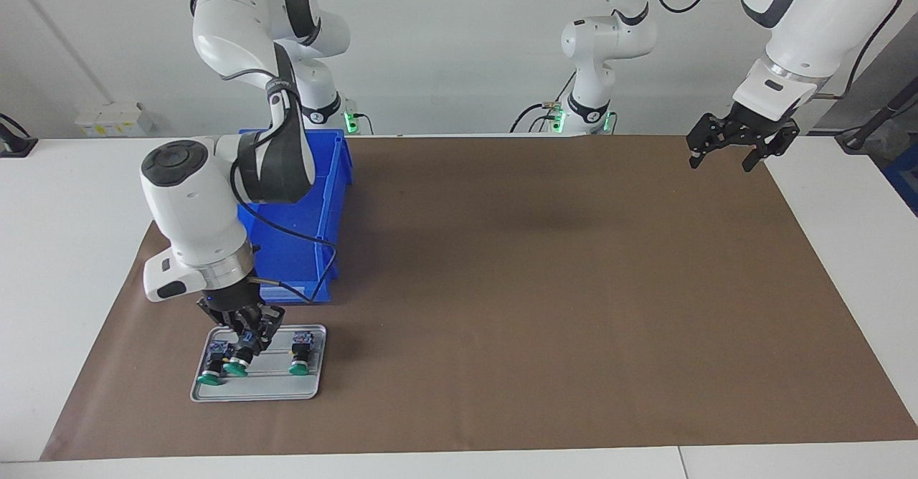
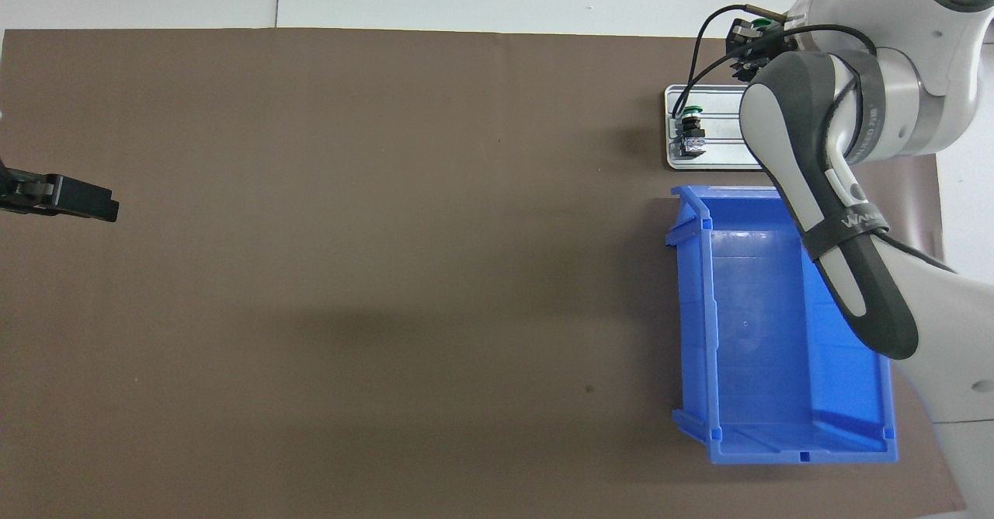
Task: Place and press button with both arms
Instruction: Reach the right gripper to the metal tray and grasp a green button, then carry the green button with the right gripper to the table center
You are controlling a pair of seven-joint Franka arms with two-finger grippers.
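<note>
The button (image 1: 237, 366), green cap on a black body, is in the air above a small metal tray (image 1: 315, 386). My right gripper (image 1: 244, 350) reaches down from above and is shut on its black body. In the overhead view the right arm partly hides this gripper and the held button; the tray (image 2: 714, 163) shows only in part. My left gripper (image 1: 721, 163) hangs open and empty, high over the left arm's end of the brown mat, and shows at the overhead view's edge (image 2: 93, 204).
Two look-alike green-capped switches (image 1: 211, 368) (image 1: 300, 357) lie on the tray below the held one; one of them (image 2: 692, 123) shows from overhead. A blue bin (image 1: 333, 178) (image 2: 699, 332) stands nearer to the robots than the tray, with the right arm over it.
</note>
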